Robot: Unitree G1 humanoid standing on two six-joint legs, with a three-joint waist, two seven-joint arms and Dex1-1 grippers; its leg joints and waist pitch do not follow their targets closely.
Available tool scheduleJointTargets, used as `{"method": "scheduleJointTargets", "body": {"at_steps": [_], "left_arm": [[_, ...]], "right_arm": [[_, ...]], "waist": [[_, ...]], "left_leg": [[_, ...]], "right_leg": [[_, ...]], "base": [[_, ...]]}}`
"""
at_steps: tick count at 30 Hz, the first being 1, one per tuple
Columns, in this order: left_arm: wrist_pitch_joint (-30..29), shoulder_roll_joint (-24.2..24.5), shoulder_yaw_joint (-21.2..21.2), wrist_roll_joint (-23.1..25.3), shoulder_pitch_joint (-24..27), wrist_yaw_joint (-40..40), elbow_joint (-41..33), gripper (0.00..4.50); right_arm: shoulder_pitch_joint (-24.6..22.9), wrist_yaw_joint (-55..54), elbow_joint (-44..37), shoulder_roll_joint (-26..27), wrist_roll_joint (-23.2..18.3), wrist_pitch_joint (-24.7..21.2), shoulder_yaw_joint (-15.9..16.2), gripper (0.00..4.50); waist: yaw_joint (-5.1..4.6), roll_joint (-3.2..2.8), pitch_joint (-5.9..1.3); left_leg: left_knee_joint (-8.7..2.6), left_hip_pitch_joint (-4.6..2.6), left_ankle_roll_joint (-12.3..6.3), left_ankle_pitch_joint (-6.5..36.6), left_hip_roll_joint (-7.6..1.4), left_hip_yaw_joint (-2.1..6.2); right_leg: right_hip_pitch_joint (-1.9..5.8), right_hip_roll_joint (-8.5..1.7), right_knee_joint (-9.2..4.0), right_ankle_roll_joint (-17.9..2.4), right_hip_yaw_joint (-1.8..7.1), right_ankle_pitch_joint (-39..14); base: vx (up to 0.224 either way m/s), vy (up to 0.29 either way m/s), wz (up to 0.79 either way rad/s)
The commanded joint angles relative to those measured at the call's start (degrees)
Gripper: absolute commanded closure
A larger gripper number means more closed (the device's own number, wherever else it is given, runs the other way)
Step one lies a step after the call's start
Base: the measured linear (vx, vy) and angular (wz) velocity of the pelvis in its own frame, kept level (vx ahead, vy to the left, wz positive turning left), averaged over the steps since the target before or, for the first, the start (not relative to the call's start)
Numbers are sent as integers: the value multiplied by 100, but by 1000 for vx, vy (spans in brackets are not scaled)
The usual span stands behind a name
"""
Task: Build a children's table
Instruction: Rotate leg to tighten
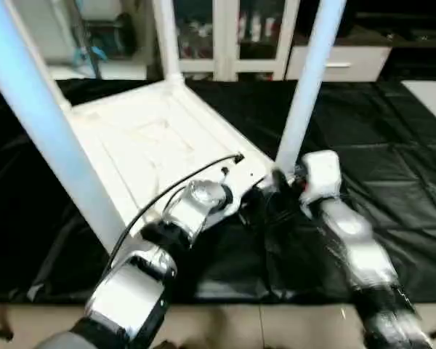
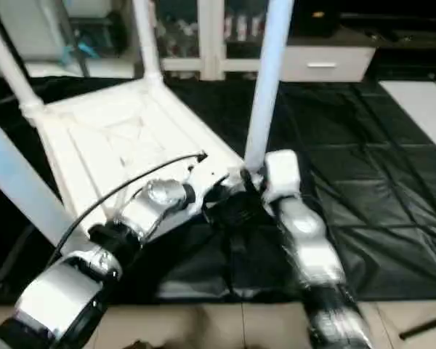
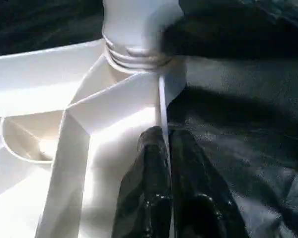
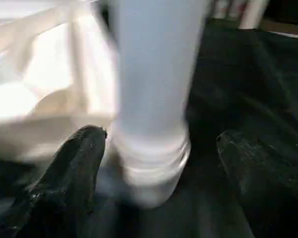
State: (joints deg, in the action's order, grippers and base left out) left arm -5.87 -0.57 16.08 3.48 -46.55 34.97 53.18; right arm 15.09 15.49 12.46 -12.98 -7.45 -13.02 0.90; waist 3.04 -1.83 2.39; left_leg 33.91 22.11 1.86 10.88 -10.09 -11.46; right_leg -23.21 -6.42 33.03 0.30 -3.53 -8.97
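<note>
While the white tabletop (image 1: 152, 145) lies upside down on the black-covered desk (image 1: 392, 160), ribbed underside up, several legs already stand up out of its corner sockets: one at the far corner (image 1: 167, 36), one close on the left (image 1: 36, 109), and one at the near right corner (image 1: 309, 80).

That near right leg is the piece in hand. Long axis runs straight up, foot end out of view overhead, base ringed where it meets the socket (image 3: 134, 54).

Right gripper (image 4: 159, 148): jaws spread wide, one finger (image 4: 74, 163) on each side of the leg's base, neither pressing on it as far as the wrist view tells. Leg sits squarely between them, dead ahead of the wrist.

Left gripper (image 3: 164, 163): jaws pinched shut on the thin rim wall (image 3: 161, 106) of the tabletop, just short of the same socket. Judged to be steadying the top.

Right arm is the nearer one to the leg. Judgement: next move is closing on the base to seat or twist it.

Room: bare black cover to the right of the corner, plenty of sweep there. Desk's near edge lies close behind both forearms. A black cable (image 1: 182, 182) loops over the left wrist, near the tabletop rim.
</note>
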Motion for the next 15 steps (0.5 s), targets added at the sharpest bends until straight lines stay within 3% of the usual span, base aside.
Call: {"method": "scheduleJointTargets", "body": {"at_steps": [1, 4, 8, 10, 15], "left_arm": [[-43, 27, -180, -308, 5, 327, -441, 382], [-468, 228, -121, -457, 213, 845, -1161, 351], [-898, 495, -50, -578, 441, 1213, -1852, 333], [-1376, 933, 265, -545, 703, 1817, -2493, 309], [-1806, 1336, 571, -500, 1005, 2266, -3125, 268]], "right_arm": [[-189, 246, -578, -109, -177, -289, 135, 52], [-586, 539, -1186, -314, -267, -473, 237, 52], [-843, 978, -1684, -539, -527, -792, 285, 52], [-1043, 1468, -2092, -924, -665, -1036, 418, 52], [-1189, 1833, -2345, -1259, -748, -1244, 476, 52]], "waist": [[6, 110, -364], [-7, 119, -358], [-32, 127, -353], [-21, 123, -336], [-45, 114, -304]], "left_leg": [[-461, -88, -444, 1268, -290, 137], [-454, -78, -482, 1112, -316, 134], [-433, -79, -579, 1001, -307, 119], [-440, -90, -571, 1062, -313, 118], [-471, -105, -369, 1289, -320, 118]], "right_leg": [[230, -235, -402, -1012, 179, -1569], [229, -219, -336, -1149, 185, -1090], [253, -228, -310, -1293, 189, -889], [254, -224, -327, -1246, 198, -1071], [218, -214, -358, -1154, 212, -1469]], "base": [[0, 0, 0], [0, 0, 0], [0, 0, 0], [0, 0, 0], [0, 0, 0]]}}
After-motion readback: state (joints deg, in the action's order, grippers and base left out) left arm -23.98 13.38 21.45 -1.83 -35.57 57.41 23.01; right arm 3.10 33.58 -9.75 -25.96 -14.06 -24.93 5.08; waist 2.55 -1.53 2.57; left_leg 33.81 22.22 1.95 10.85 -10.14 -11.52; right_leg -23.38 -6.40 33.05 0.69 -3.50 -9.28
